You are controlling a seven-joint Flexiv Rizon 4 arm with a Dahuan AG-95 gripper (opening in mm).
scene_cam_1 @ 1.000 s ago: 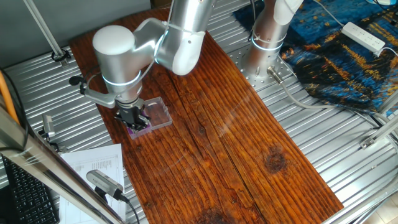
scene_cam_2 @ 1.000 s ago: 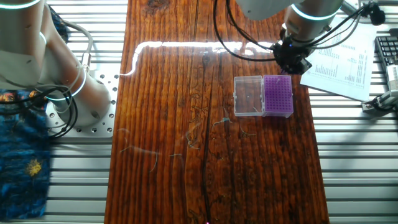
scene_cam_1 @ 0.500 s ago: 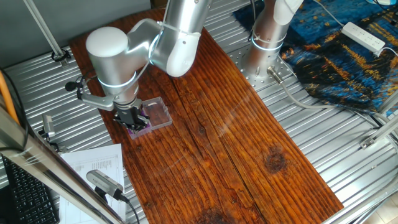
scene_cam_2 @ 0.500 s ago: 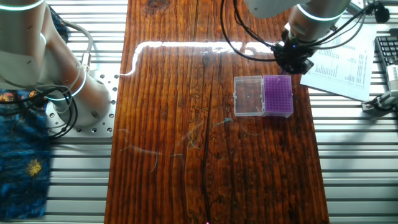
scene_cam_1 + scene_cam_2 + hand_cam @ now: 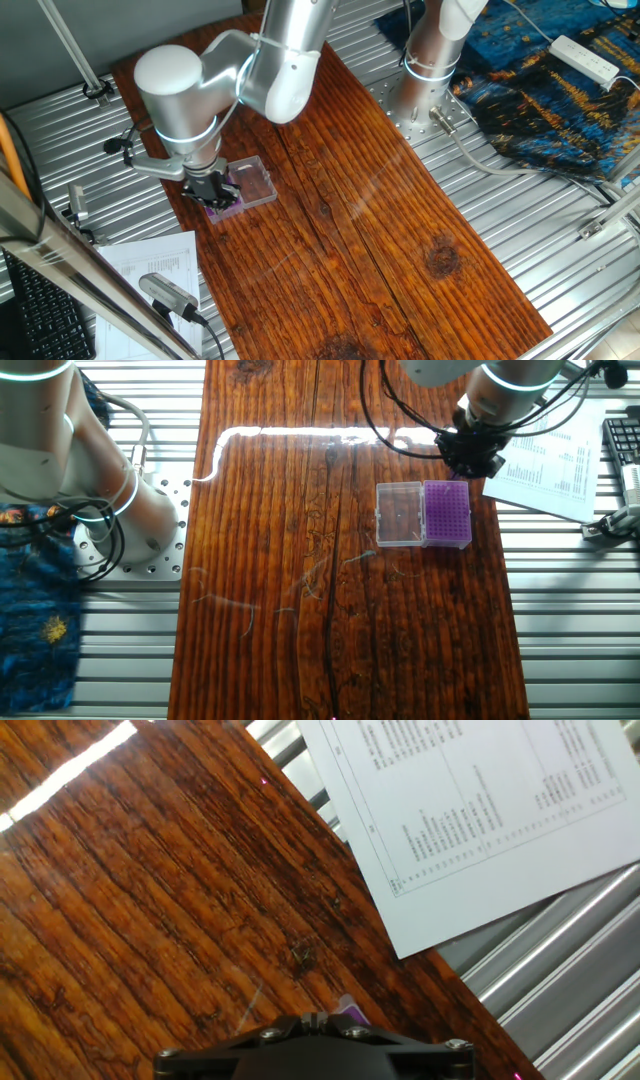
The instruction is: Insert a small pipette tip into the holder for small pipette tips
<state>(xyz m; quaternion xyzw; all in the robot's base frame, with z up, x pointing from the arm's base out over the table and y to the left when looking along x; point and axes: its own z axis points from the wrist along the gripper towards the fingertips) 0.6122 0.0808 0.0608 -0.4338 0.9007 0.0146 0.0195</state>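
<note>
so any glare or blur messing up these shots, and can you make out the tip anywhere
The other fixed view: a bright white glare streak crosses the dark wooden tabletop. Hand view: the same glare in the top-left corner; printed white paper sheet sharp, its text too small to read; the black gripper body hides the jaws. One fixed view: evenly lit. The tip can't be seen anywhere.

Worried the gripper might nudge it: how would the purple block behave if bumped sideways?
The purple block looks low and flat, so it would probably slide rather than tip. The clear box joined to it would likely move along. The wooden table looks glossy, so little grip.
</note>
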